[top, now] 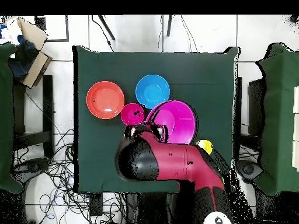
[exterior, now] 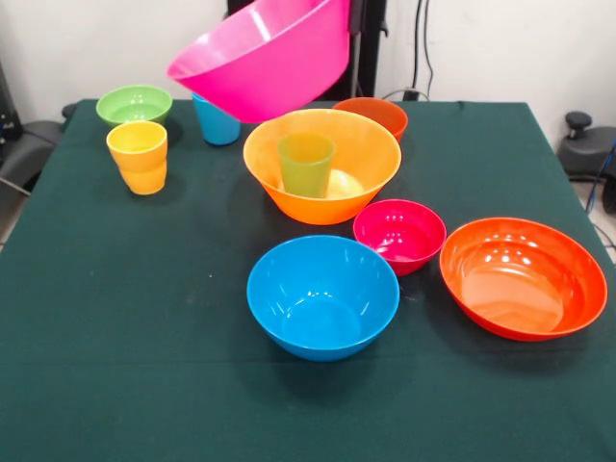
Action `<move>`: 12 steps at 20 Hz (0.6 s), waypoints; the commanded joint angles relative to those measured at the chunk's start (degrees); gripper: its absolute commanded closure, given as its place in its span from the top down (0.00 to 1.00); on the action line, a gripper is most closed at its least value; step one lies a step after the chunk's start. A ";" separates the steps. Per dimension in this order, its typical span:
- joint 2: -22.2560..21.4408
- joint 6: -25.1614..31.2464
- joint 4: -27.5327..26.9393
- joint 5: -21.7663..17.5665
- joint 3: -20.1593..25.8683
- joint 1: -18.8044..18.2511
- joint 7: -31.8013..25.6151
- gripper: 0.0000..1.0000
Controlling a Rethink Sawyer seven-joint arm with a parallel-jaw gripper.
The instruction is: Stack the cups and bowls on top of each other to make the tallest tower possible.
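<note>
Overhead, the red and black arm (top: 175,163) reaches up from the bottom of the picture and ends at the gripper (top: 146,131), which sits against the 9 o'clock rim of the big glossy pink plastic bowl (exterior: 265,58); whether its fingers are clamped on that rim I cannot tell. From the front, this pink bowl hangs tilted in the air, well off the dark green tablecloth (exterior: 125,327).

Just below it at 6 o'clock stands the big orange plastic bowl (exterior: 322,168), with the green tapered plastic cup (exterior: 306,164) upright inside. Behind that bowl, at 1 o'clock, peeps the small orange-red bowl (exterior: 375,114).

At 7 o'clock of the pink bowl stands the blue cup (exterior: 216,123), then the small green bowl (exterior: 134,104), with the yellow-orange cup (exterior: 139,157) nearer the front.

Toward 5 o'clock lie the small magenta bowl (exterior: 398,234), the medium blue bowl (exterior: 322,296) and the wide red-orange bowl (exterior: 523,277).
</note>
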 commanded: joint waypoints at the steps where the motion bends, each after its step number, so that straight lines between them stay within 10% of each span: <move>1: -0.53 -4.61 9.12 -0.88 2.48 -0.73 5.23 0.00; 12: -0.85 -3.15 9.36 -0.22 2.22 0.02 4.90 0.00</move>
